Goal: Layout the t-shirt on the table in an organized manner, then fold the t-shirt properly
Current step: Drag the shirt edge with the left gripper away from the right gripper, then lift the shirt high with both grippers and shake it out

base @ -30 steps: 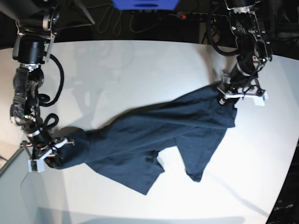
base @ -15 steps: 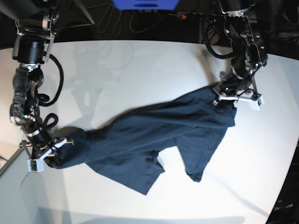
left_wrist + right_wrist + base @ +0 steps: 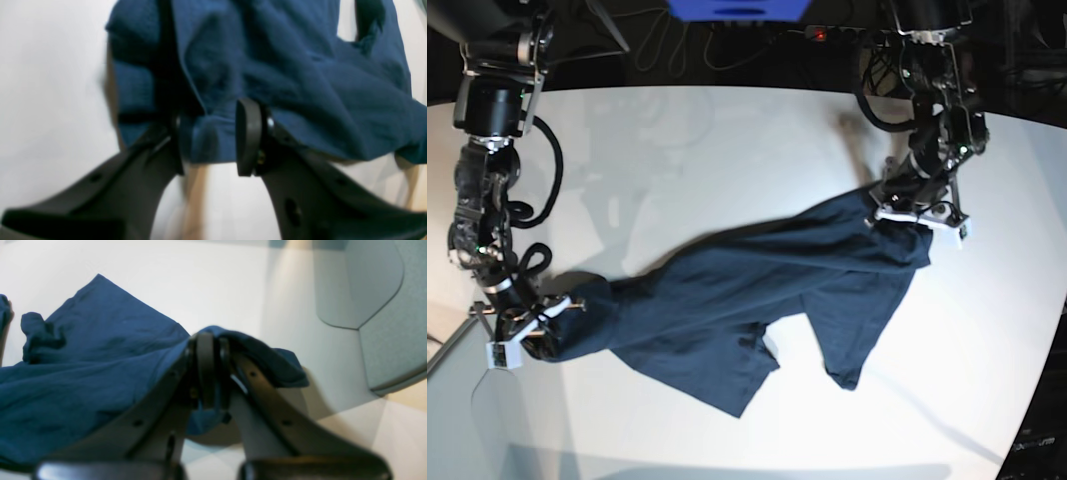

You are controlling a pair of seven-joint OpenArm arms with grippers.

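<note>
The left gripper has shifted inward over the t-shirt, jaws apart astride a cloth fold. The right gripper clamps the shirt's other end, stretched across the white table

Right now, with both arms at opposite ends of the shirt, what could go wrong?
1. The left gripper straddles only a thin edge of the t-shirt, and its jaws are not shut in the left wrist view; a pull may miss or slip off.
2. The right gripper clamps a small bunch near the edge of the table, so cloth could drag off.
3. The shirt lies twisted; stretching may tighten the folds.
</note>
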